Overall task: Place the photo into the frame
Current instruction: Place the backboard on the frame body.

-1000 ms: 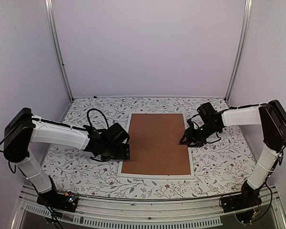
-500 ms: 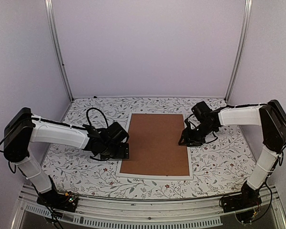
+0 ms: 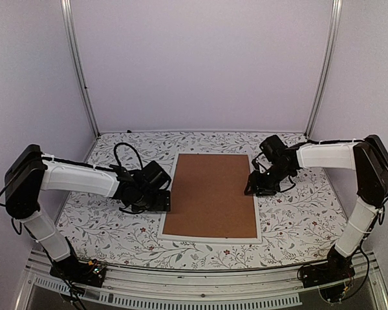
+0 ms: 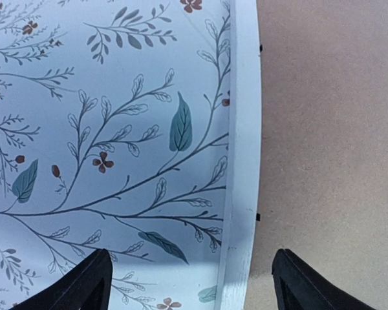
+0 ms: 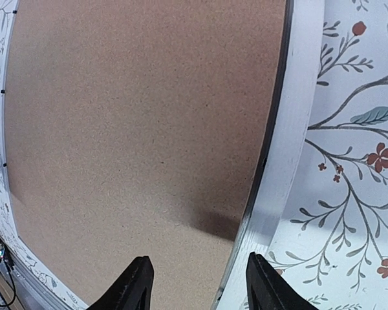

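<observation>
Though perhaps untouched, the frame [image 4: 242, 161]: one rim between spread left fingers [image 4: 84, 287]; other between spread right fingers [image 5: 134, 287].

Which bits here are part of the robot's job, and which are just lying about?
In the job: white frame, brown backing board inside it, left gripper, right gripper.
Just there: floral tablecloth. No photo in view.
</observation>
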Available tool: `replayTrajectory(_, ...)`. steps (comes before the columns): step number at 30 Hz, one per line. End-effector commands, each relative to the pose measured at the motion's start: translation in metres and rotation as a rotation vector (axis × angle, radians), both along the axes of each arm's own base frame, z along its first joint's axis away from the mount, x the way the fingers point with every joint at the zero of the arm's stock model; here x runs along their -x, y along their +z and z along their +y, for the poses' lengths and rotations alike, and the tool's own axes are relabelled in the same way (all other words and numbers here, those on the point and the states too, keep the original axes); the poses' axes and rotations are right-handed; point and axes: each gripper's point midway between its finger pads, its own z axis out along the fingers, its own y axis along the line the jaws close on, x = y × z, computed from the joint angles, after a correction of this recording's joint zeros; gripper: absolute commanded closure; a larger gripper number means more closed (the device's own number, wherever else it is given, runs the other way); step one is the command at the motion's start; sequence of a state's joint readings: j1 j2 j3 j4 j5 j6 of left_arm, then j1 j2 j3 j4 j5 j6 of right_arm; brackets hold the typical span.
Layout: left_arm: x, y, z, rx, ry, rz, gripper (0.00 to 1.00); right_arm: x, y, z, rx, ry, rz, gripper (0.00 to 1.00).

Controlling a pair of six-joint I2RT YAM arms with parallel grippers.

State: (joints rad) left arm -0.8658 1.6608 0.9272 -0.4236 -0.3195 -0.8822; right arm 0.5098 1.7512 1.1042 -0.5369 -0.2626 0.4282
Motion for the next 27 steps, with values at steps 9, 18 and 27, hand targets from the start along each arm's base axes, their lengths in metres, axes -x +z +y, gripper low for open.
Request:
replayTrajectory(9,-0.014,0.02,0.004,0.037,-0.009,-0.032,0.12,0.011,0.011,-0.018,0.068,-0.004,-0.041,0.59)
replayTrajectory(18,-0.013,0.015,0.006,0.031,-0.006,-0.02,0.12,0.02,0.0,-0.03,0.113,-0.006,-0.029,0.61)
replayTrajectory(27,-0.013,0.012,0.006,0.027,-0.006,-0.014,0.13,0.014,-0.008,-0.03,0.139,-0.002,-0.033,0.61)
